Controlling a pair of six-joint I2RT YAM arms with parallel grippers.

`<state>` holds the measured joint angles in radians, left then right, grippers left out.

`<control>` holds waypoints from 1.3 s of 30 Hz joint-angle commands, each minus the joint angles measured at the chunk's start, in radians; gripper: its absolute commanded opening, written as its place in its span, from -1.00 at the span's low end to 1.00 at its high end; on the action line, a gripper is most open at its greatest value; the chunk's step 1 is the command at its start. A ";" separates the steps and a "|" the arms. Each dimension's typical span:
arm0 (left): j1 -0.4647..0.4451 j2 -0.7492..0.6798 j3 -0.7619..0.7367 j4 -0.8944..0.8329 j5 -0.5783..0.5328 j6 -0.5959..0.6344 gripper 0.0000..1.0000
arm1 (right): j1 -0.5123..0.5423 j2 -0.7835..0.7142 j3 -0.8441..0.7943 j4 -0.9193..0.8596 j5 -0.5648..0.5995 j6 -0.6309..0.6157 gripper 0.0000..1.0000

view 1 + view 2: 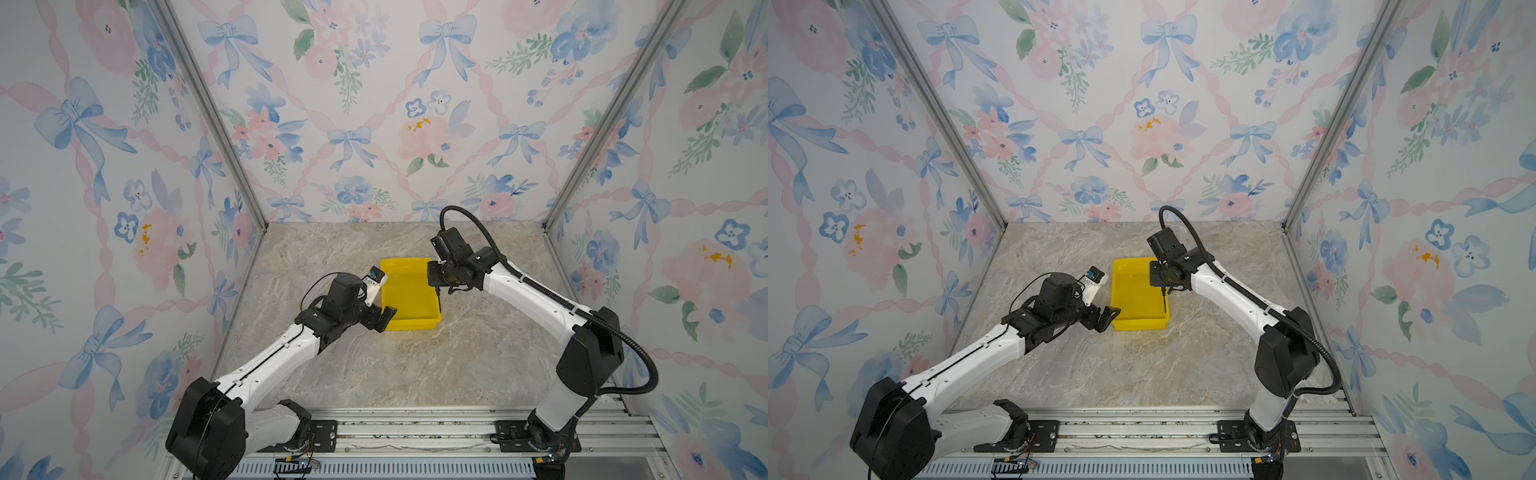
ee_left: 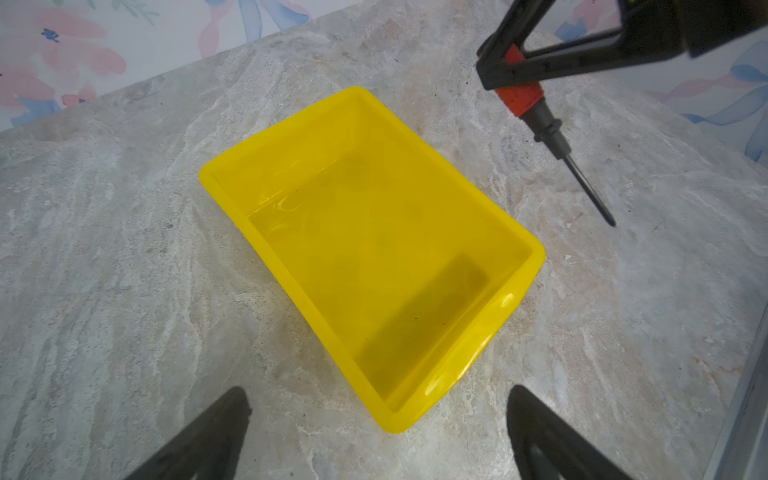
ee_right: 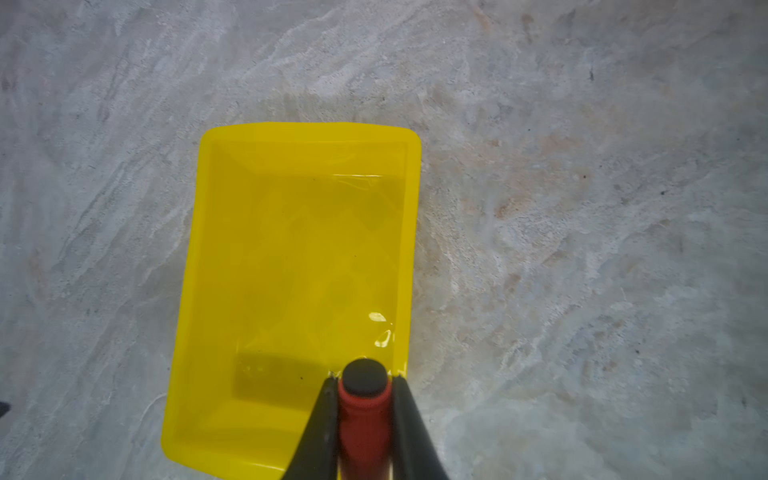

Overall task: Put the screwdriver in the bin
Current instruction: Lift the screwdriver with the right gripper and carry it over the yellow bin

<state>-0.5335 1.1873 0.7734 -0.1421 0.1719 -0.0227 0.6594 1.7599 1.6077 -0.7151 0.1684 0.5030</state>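
Right hand (image 2: 505, 66) clamped on screwdriver (image 2: 548, 124) at orange-red handle. Shaft near-vertical, tip down, hanging above right rim of yellow bin (image 1: 1140, 325), not yet inside. Bin interior just left of tip; bin's long axis runs near-far. Likely needs small leftward shift before release. Right arm reaches from right, wrist pitched down. Left hand (image 1: 1108, 316) open, empty, at bin's near-left corner.
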 commanded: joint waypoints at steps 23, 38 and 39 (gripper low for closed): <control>0.023 -0.128 -0.125 0.024 -0.006 -0.037 0.95 | -0.001 0.512 0.427 -0.053 -0.030 0.088 -1.00; 0.032 -0.117 -0.124 0.036 -0.024 -0.027 0.95 | -0.009 0.611 0.424 -0.017 -0.046 0.106 -1.00; 0.031 -0.117 -0.126 0.037 -0.023 -0.027 0.95 | -0.009 0.618 0.422 -0.015 -0.046 0.108 -1.00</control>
<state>-0.5087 1.0641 0.6453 -0.1204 0.1452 -0.0547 0.6609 2.3482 2.0281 -0.7418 0.1337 0.5888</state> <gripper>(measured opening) 0.975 0.182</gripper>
